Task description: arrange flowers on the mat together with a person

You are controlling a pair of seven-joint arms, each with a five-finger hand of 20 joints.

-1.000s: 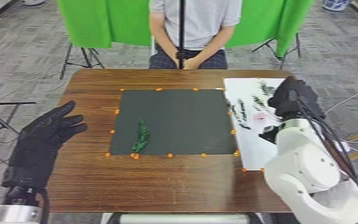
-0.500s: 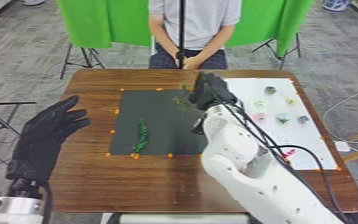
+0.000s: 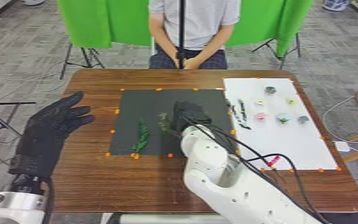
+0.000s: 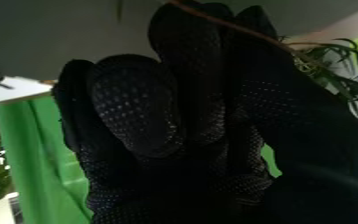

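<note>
Above the right-centre of the dark mat [image 3: 162,145] is my right hand [image 3: 193,114]. A thin leafy sprig [image 3: 164,122] extends from its left side. In the right wrist view the curled fingers and thumb of the right hand [image 4: 282,110] hold the brown stem of the sprig [image 4: 337,77]. A green fern-like leaf [image 3: 143,136] lies on the mat's left part, apart from the sprig. My left hand [image 3: 53,122], fingers relaxed and open, is over the table's left edge, holding nothing.
The white sheet [image 3: 304,150] at the right carries several small flower heads, a pink one [image 3: 260,117] among them, dark sprigs [image 3: 241,115] and a magenta item [image 3: 273,161]. Orange markers line mat and sheet. A person sits across the table, hands in the lap.
My right hand has gone from the white sheet to the mat, then nearer the mat's middle, bringing the sprig along. The fern-like leaf has stayed put; my left hand has barely shifted.
</note>
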